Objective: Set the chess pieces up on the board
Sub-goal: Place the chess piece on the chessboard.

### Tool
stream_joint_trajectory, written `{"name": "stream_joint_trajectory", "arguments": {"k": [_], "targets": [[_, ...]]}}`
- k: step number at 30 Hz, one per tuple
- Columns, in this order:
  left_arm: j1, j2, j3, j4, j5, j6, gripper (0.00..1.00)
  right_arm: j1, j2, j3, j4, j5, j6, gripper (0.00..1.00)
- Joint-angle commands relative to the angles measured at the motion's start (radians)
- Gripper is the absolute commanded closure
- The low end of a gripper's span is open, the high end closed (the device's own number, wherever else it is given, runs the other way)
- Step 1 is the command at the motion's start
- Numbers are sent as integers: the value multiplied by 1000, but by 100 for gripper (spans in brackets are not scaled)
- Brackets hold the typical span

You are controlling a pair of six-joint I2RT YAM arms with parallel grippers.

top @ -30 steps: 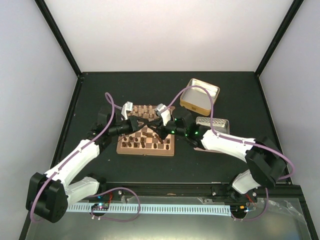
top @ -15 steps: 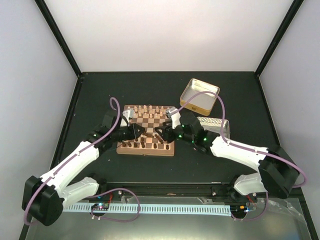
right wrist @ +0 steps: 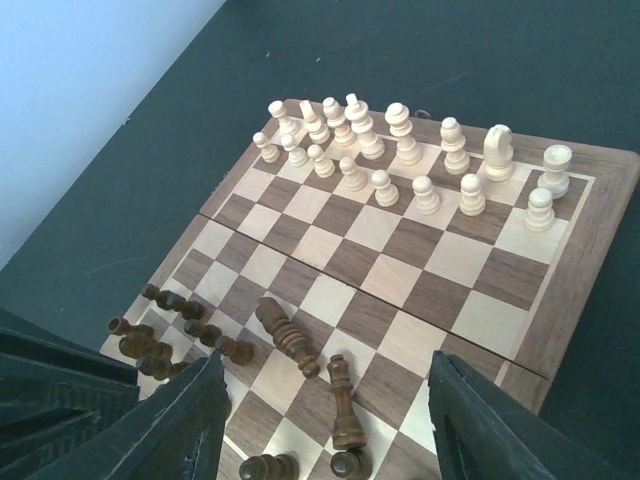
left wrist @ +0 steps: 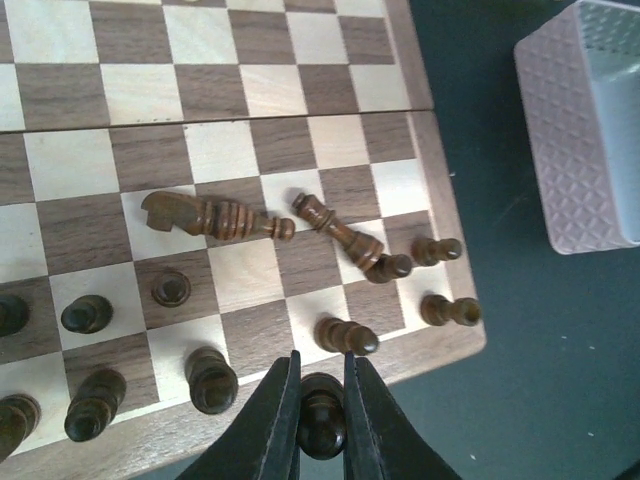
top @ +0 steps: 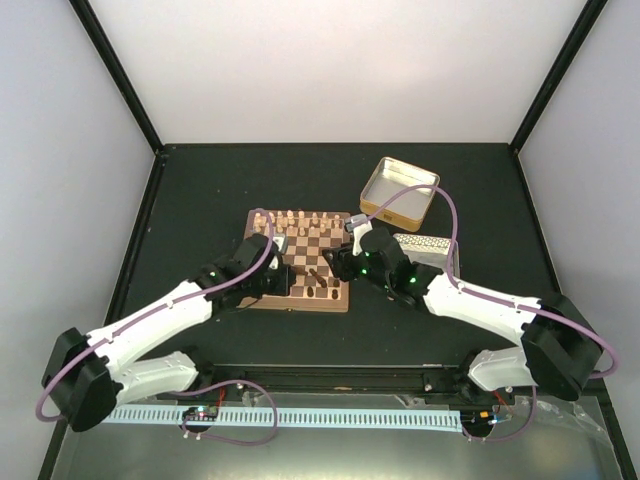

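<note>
The board [top: 316, 238] lies mid-table, with pale chessmen [right wrist: 400, 160] standing in its two far rows. Dark chess pieces [left wrist: 90, 313] stand along the near rows. Two longer dark pieces lie toppled near the right side, one [left wrist: 215, 215] beside the other [left wrist: 345, 232]; the right wrist view shows them too [right wrist: 285, 335]. My left gripper [left wrist: 320, 400] is shut on a small dark piece [left wrist: 321, 425] over the board's near border. My right gripper [right wrist: 325, 400] stands open above the toppled pieces, holding nothing.
An open gold tin [top: 399, 190] sits behind the board's right corner. A pale embossed tin [left wrist: 590, 120] lies just right of the board, under my right arm. Dark table surface surrounds the board, with black wall frames at the back and sides.
My right gripper has opened and pulled back toward the board's right side. My left gripper, still shut, has moved from mid-board toward the near edge.
</note>
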Motion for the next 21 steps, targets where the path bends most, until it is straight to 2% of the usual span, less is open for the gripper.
{"name": "stream_joint_trajectory", "arguments": {"k": [1, 10, 21], "targets": [[-11, 63, 54, 4, -65, 6, 97, 1, -25, -3, -9, 55, 26, 44], [-13, 230, 164, -21, -74, 26, 95, 0, -36, -19, -25, 78, 35, 44], [-24, 376, 186, -8, -97, 17, 94, -2, -43, -35, -37, 107, 38, 44]]}}
